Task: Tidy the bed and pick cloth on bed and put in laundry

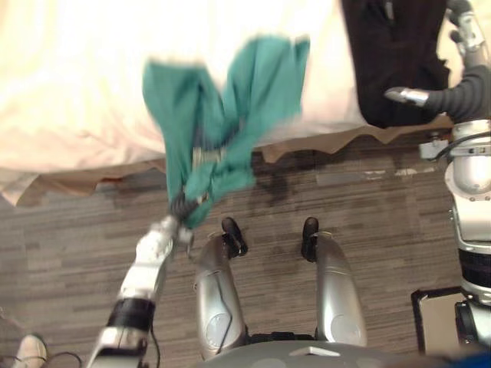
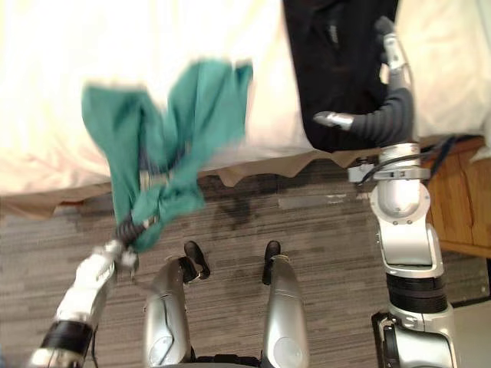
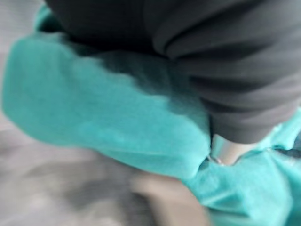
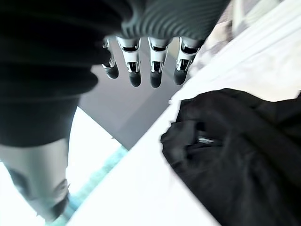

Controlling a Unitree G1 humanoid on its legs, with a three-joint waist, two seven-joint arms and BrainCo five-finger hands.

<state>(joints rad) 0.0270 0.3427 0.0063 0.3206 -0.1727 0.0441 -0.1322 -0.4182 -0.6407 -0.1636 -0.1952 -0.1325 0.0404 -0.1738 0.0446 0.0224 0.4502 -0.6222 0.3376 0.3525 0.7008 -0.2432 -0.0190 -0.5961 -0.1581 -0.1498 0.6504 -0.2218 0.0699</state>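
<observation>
Left eye view has the left hand (image 1: 179, 205) raised in front of the bed's near edge with the teal cloth (image 1: 230, 107) held in it. The cloth's upper folds spread above the white bed (image 1: 77, 92), and its lower end bunches round the wrist over the floor (image 1: 69, 253). The cloth is clear of the bed and carried on that hand alone, and the fingers are curled round the fabric.

The right hand (image 2: 383, 107) hovers over the black garment (image 2: 337, 69) that lies across the bed's near edge towards its right end. Its fingers (image 4: 135, 70) hang straight and relaxed, touching nothing.

The step in hand looks like carrying the teal cloth off to the laundry. It would go best with the arm kept high enough that the trailing end does not drag on the floor. The move should be steady, since a cloth held in one hand may slip out, and the hold is worth confirming before the turn away from the bed.

The teal cloth is smeared by motion, so its true outline is hard to read. The left wrist view gives little beyond teal folds against the dark cover. The black garment's far end is cut off at the frame edge.
</observation>
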